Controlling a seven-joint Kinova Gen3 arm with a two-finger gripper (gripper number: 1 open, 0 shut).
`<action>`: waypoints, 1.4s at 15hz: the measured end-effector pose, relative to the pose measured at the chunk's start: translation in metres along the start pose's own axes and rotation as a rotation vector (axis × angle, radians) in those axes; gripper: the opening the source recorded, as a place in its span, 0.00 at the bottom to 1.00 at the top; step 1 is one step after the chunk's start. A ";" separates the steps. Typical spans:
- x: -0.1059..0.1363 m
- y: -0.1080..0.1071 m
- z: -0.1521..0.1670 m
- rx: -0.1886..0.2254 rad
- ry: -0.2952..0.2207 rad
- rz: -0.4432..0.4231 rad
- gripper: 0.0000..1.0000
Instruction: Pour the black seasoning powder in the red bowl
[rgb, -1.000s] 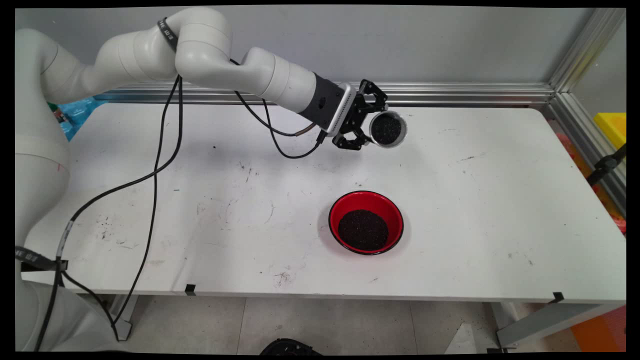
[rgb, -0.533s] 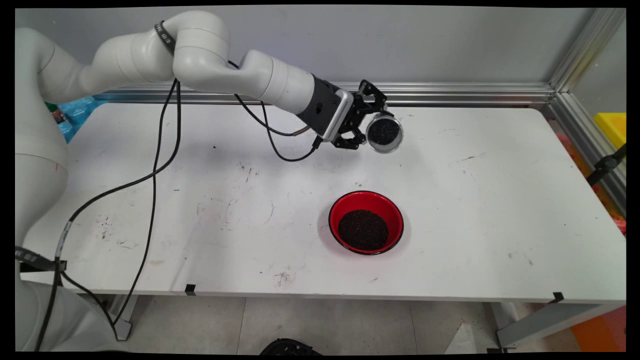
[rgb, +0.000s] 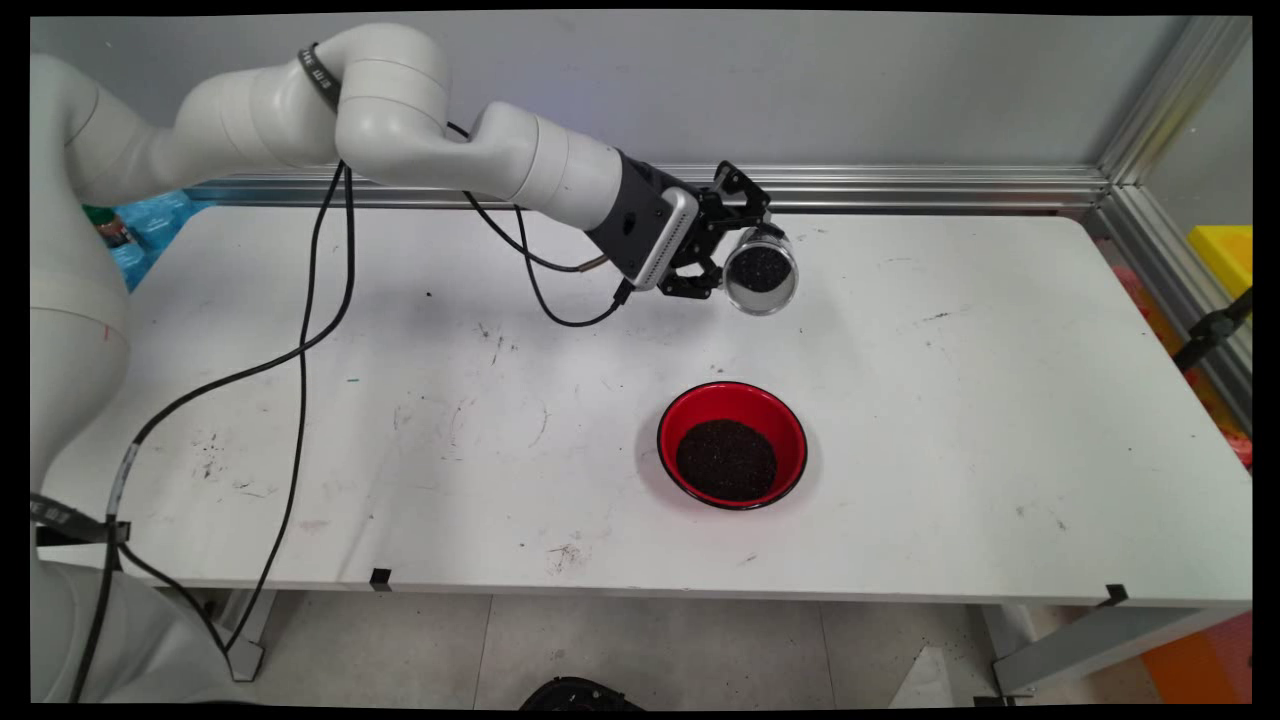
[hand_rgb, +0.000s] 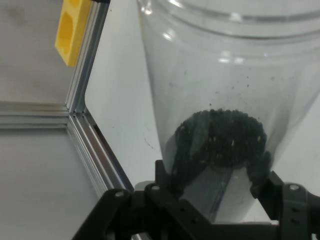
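red bowl (rgb: 732, 444) mid-table — bare tabletop (rgb: 1000, 400) around

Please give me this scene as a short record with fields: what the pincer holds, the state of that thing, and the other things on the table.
Pincer: shut on the clear cup, raised above the far part of the table
Cup state: tilted, mouth turned toward the main camera, dark grains inside
Bowl: red bowl on the table, nearer the camera than the cup, with a heap of dark grains in it
Contact: cup and bowl apart

Arm (rgb: 300, 110): white, rounded cylindrical links.
Wrist (rgb: 640, 215): black section, silver end plate.
Gripper (rgb: 735, 245): black, 2 fingers, open linkage.
Cables (rgb: 300, 350): black, hanging loose.
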 end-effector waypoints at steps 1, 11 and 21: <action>0.000 0.000 -0.001 0.001 -0.001 0.006 0.00; 0.001 -0.004 -0.007 0.033 -0.009 0.100 0.00; 0.003 -0.013 -0.005 0.100 -0.025 0.262 0.00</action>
